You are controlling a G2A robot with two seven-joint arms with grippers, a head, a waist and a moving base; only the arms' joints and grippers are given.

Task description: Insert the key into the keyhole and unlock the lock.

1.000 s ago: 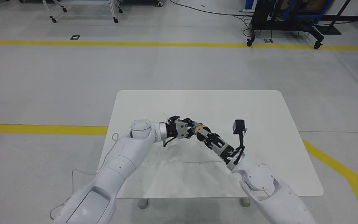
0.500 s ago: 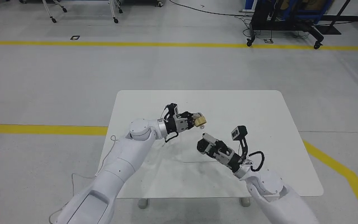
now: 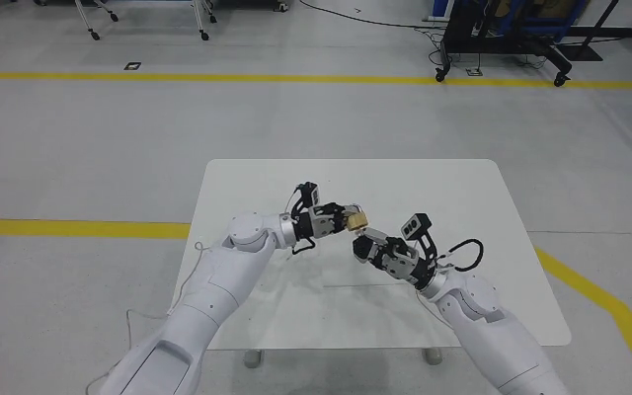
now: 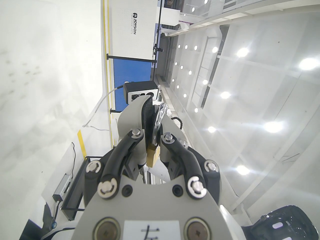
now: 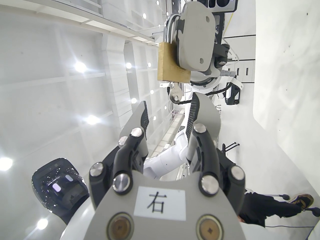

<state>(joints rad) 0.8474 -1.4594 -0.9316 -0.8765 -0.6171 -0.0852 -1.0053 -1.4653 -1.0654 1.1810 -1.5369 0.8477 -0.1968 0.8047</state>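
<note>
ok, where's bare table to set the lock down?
Bare table along the far edge and on the right side, past the right gripper. Crowded mid-table: the left gripper holds the padlock there, key in it, right gripper open close by.

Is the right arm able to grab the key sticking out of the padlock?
Probably yes: the right end effector is open, the key sits just beyond its fingertips, nothing between.

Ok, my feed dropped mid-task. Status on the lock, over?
Left hand shut on padlock. Key sticking out of its keyhole. Right hand open, just short of key. Nothing between them.
</note>
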